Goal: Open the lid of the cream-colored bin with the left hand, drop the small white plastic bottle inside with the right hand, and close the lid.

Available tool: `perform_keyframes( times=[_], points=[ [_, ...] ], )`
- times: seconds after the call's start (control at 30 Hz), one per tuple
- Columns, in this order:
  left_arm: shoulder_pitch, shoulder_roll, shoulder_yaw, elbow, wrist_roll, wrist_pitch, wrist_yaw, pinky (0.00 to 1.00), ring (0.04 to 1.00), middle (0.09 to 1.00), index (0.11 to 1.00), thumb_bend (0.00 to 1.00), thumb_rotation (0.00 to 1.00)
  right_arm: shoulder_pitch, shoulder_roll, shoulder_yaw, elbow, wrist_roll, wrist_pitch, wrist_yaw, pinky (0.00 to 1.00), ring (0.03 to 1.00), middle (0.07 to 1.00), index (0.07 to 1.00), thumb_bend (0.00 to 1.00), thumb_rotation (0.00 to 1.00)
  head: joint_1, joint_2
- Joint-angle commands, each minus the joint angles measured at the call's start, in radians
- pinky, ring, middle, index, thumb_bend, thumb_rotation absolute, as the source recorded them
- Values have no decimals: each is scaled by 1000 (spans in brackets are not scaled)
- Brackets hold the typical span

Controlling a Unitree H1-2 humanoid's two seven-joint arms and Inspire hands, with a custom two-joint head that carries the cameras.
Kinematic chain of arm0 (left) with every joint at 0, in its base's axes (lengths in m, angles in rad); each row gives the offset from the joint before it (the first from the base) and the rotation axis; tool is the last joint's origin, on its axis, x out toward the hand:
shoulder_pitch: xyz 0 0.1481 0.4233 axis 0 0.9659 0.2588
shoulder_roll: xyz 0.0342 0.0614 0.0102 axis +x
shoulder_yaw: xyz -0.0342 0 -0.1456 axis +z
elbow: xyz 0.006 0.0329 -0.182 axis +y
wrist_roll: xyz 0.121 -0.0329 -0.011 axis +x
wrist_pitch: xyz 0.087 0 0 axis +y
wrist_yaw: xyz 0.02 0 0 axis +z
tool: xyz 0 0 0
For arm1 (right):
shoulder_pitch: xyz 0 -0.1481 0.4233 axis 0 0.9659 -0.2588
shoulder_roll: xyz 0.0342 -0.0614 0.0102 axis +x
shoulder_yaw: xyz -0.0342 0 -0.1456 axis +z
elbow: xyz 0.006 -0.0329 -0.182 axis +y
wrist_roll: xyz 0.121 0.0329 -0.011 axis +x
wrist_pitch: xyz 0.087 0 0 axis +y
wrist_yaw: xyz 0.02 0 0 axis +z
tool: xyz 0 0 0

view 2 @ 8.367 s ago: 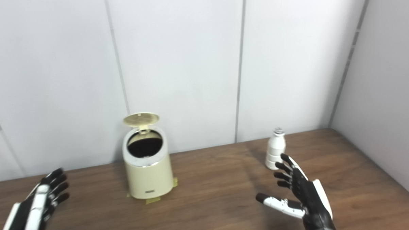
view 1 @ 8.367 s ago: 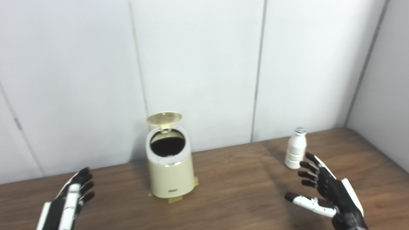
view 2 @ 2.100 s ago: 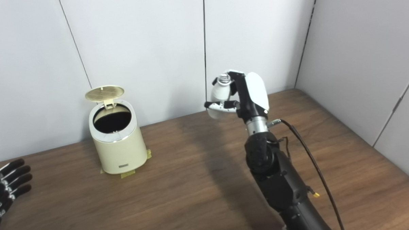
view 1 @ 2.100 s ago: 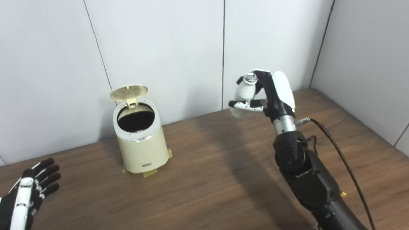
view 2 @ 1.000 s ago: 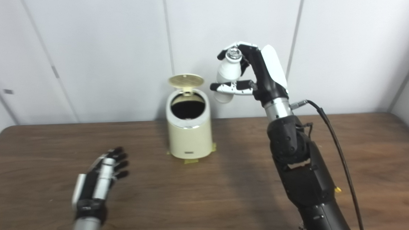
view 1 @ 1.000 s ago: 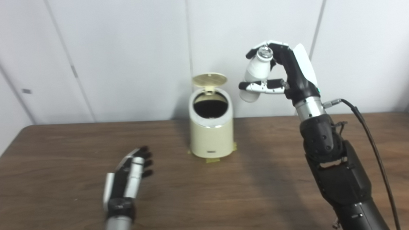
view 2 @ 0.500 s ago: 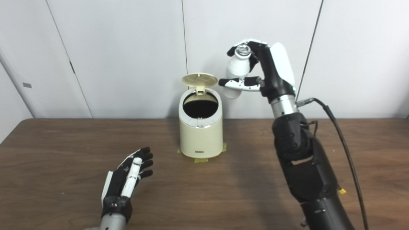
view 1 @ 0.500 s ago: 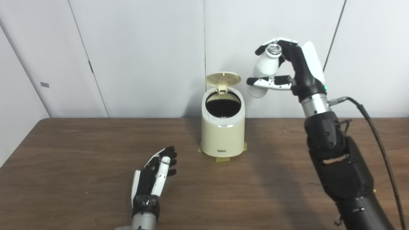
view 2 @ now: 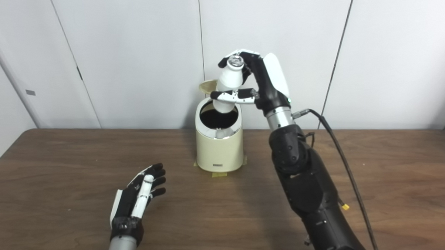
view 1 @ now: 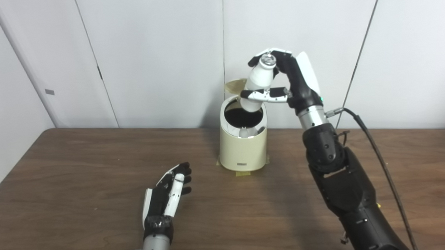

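Observation:
The cream-colored bin (view 1: 242, 148) stands at the back of the brown table, its round lid (view 2: 205, 86) flipped up behind the dark opening. My right hand (view 1: 291, 83) is shut on the small white plastic bottle (view 1: 257, 85), which hangs upright and slightly tilted just above the bin's opening, its base level with the rim. My left hand (view 1: 167, 195) rests open near the table surface, in front of and to the left of the bin, holding nothing.
Yellow tape (view 1: 242, 172) marks the bin's base on the wooden table (view 1: 80, 174). White wall panels rise right behind the bin. A black cable (view 1: 386, 163) runs along my right forearm.
My right hand has carried the bottle leftward from beside the bin to directly over its opening, now hiding most of the raised lid. My left hand has shifted a short way and come down a little.

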Motion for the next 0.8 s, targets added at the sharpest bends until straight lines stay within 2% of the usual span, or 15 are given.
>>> perform_keyframes(
  times=[0.0, 0.1, 0.37, 0.5, 0.77],
  points=[
    [-22, -10, -2, -29, -6, -23, 0, 751, 800, 796, 807, 505, 758, -63, 14, 3, -7, -2, -41, -27, 335, 389, 506, 521, 514, 0, -2, 1],
    [-22, -11, -2, -32, -3, -20, 2, 748, 796, 792, 805, 507, 754, -60, 25, 8, 13, -4, -53, -37, 301, 409, 517, 528, 495, 0, -2, 1],
    [-22, -12, -3, -36, -3, -19, 0, 751, 801, 798, 804, 499, 747, -61, 41, 18, 75, -20, -98, -81, 314, 417, 508, 529, 495, 0, 5, 2],
    [-21, -12, -5, -41, -3, -15, -2, 745, 801, 800, 804, 506, 754, -63, 40, 34, 107, -56, -109, -118, 322, 417, 506, 525, 496, 0, 3, -1],
    [-19, -10, -2, -44, -6, -20, -3, 743, 793, 795, 801, 496, 754, -66, 24, 72, 165, -142, -179, -217, 331, 406, 503, 521, 497, 0, -4, 0]
  ],
)
